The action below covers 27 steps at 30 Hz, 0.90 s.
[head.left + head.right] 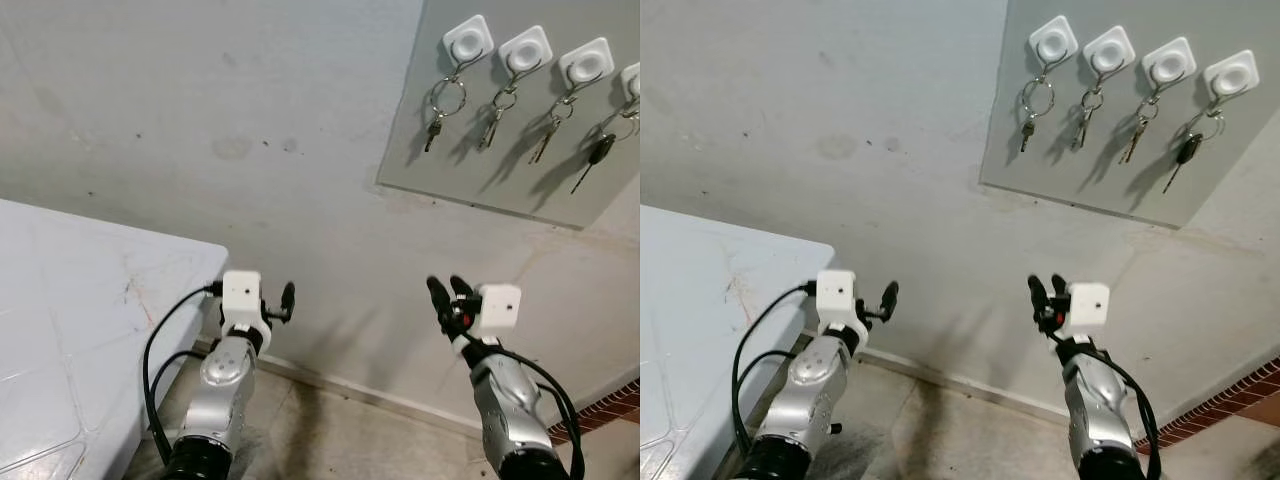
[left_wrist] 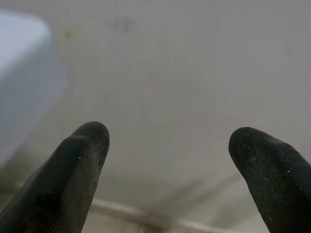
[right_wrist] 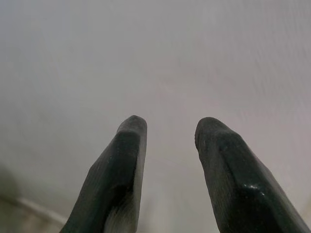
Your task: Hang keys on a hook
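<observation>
- Left eye view: you had a grey board fixed to the wall, carrying white square hooks in a row. Counting from the board's left edge, the first hook held a ring with a small dark key, the second hook held a silver key, the third hook held another key, and the fourth hook, cut by the picture's edge, held a black-headed key. All the keys hung on the board; none was in either gripper.
- Same view: your left gripper was raised well below the board and to its left, empty, just beside the corner of the white desk. Your right gripper was raised below the board's lower edge, also empty, its two black fingers standing upright close together.
- Right eye view: the four white hooks sat in full on the board, each with its key dangling beneath. The wall met the floor below the grippers, and a strip of red brick lay far below the board's right end.
- Left wrist view: you saw the left fingers spread wide apart with nothing between them, the wall ahead and the pale desk corner blurred at one side.
- Right wrist view: the right fingers stood a narrow gap apart, gripping nothing, pointed at bare wall.
</observation>
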Tool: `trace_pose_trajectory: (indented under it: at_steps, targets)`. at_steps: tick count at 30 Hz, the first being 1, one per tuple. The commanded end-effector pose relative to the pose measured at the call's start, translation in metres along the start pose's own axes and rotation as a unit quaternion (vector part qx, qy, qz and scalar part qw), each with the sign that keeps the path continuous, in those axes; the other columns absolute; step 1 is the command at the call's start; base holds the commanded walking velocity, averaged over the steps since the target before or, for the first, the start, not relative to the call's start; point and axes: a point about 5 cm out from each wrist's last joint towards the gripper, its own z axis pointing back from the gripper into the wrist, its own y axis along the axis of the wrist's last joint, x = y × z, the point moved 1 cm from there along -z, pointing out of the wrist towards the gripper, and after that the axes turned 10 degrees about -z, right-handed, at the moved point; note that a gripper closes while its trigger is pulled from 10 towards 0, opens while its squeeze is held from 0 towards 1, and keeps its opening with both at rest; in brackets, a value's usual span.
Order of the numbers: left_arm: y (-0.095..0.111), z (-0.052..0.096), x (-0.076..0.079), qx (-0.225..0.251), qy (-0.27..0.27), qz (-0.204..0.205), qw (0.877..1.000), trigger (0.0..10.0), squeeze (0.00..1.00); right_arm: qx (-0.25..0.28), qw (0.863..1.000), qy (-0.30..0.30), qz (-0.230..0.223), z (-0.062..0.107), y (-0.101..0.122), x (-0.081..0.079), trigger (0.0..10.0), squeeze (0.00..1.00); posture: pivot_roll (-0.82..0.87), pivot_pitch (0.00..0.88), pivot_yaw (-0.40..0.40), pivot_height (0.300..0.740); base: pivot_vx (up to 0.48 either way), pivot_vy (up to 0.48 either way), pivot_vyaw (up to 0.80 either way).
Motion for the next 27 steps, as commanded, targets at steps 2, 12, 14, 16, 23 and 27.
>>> trace_pose_trajectory:
  at_steps: [2,12,14,16,23,27]
  targets:
    - [-0.011,0.001,0.005,-0.009,-0.005,-0.014,1.000,10.0,0.00,-0.022,1.000,-0.014,0.007,0.008,-0.012,0.004,10.0,0.00,-0.02,0.012,-0.050,0.740,0.000,0.000,0.00]
    - [-0.025,0.004,0.023,-0.014,-0.062,-0.046,0.997,10.0,0.00,-0.031,0.999,-0.010,0.007,0.009,-0.020,0.001,10.0,0.00,-0.02,0.014,-0.048,0.740,0.000,0.000,0.00]
    - [-0.035,0.008,0.029,-0.031,-0.078,-0.062,0.995,10.0,0.00,-0.047,0.999,-0.010,0.012,0.011,-0.026,0.000,10.0,0.00,-0.02,0.016,-0.050,0.740,0.000,0.000,0.00]
    - [-0.049,0.013,0.032,-0.054,-0.090,-0.077,0.992,10.0,0.00,-0.064,0.998,-0.014,0.019,0.014,-0.033,0.002,10.0,0.00,-0.02,0.017,-0.051,0.740,0.000,0.000,0.00]
    - [-0.086,0.031,0.027,-0.128,-0.088,-0.082,0.984,10.0,0.00,-0.122,0.991,-0.026,0.041,0.026,-0.051,0.011,10.0,0.00,-0.02,0.028,-0.055,0.740,0.000,0.000,0.00]
    - [-0.100,0.040,0.019,-0.161,-0.069,-0.070,0.982,10.0,0.00,-0.163,0.985,-0.037,0.054,0.035,-0.063,0.017,10.0,0.00,-0.02,0.028,-0.055,0.740,0.000,0.000,0.00]
